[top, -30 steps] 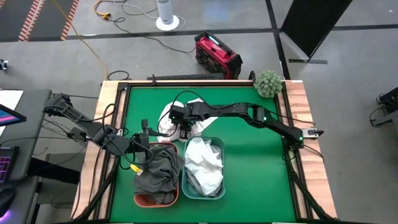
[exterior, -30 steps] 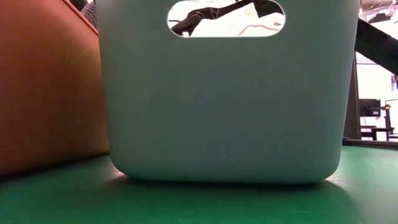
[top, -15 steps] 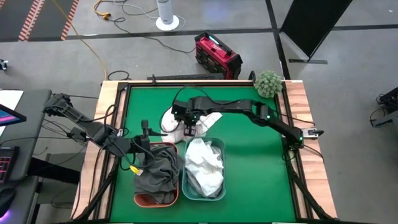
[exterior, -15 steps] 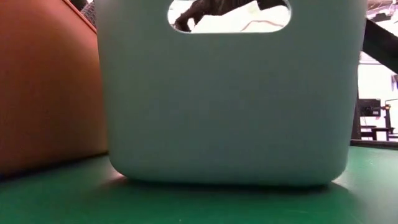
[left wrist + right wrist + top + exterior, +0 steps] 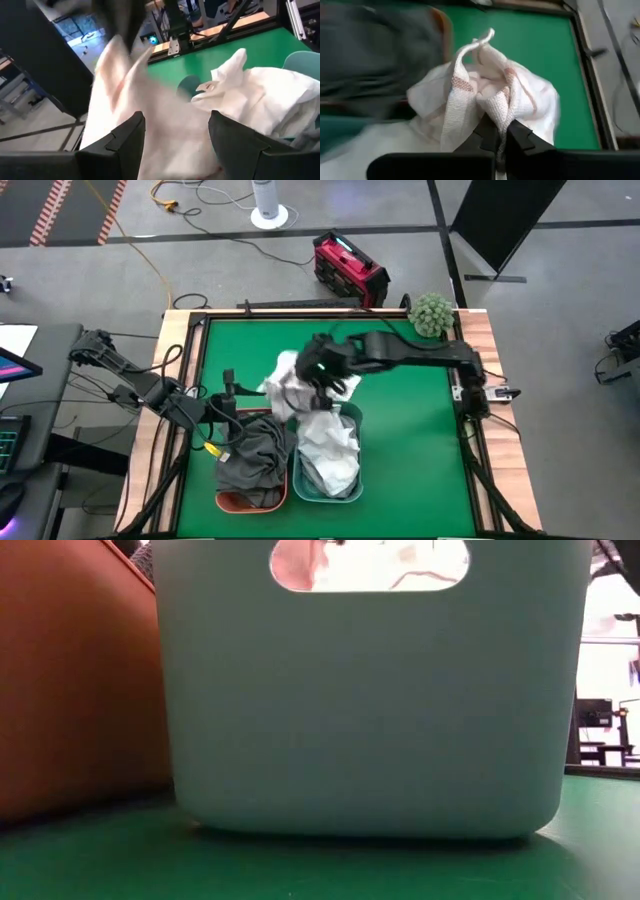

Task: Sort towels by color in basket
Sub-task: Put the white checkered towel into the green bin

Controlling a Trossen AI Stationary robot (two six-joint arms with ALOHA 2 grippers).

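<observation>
Right gripper (image 5: 496, 136) pinches a white towel (image 5: 485, 92) clear of the bench (image 5: 400, 430), beside the teal basket (image 5: 352, 480) of whites; left gripper (image 5: 176, 135) waits open.

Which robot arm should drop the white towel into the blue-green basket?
The right. Its claw is shut on the white towel, lifted just beside the blue-green basket. The left claw waits open by the orange basket.
</observation>
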